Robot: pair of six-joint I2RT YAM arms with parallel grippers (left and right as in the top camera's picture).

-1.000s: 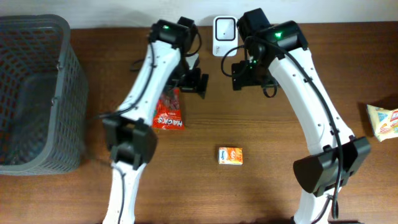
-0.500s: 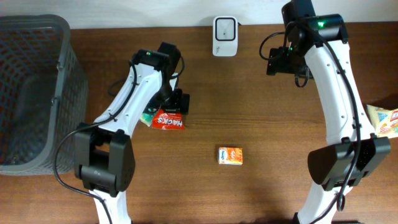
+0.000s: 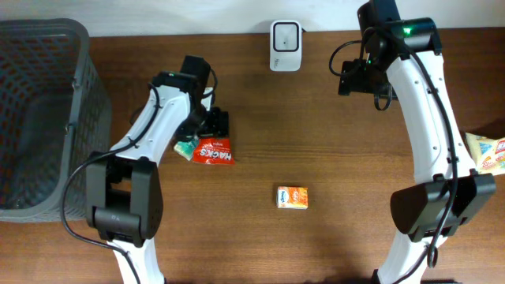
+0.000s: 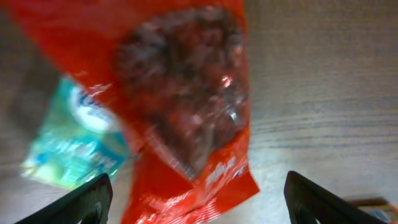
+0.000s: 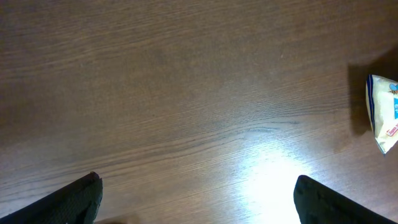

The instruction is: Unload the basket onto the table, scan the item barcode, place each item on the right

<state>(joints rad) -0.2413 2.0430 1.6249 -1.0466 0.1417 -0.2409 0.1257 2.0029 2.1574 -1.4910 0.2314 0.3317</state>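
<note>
Brown wood-grain surface (image 3: 331,158), with a pale wall along its far edge. A grey mesh basket (image 3: 47,118) stands at the left end. A white barcode scanner (image 3: 285,35) stands at the far edge, centre.

Item position: the red snack packet (image 3: 213,150) lies flat on the surface, left of centre and well apart from the scanner. A teal packet (image 3: 185,147) lies touching its left side.

Left arm: the wrist sits over the far end of the red snack packet. In the left wrist view the left fingers (image 4: 81,202) stand wide apart at the two lower corners, open. The packet lies on the surface below and between them. It is not gripped. This view is blurred, so contact between a tip and the packet cannot be determined.

Right arm: positioned at the far right of the surface, to the right of the scanner. The right fingers (image 5: 78,196) are spread wide over bare wood and hold nothing.

Other items:
- A small orange box (image 3: 292,197) lies near the centre, towards the near edge, apart from both arms.
- A white-and-blue packet (image 3: 485,154) lies at the right edge.
</note>
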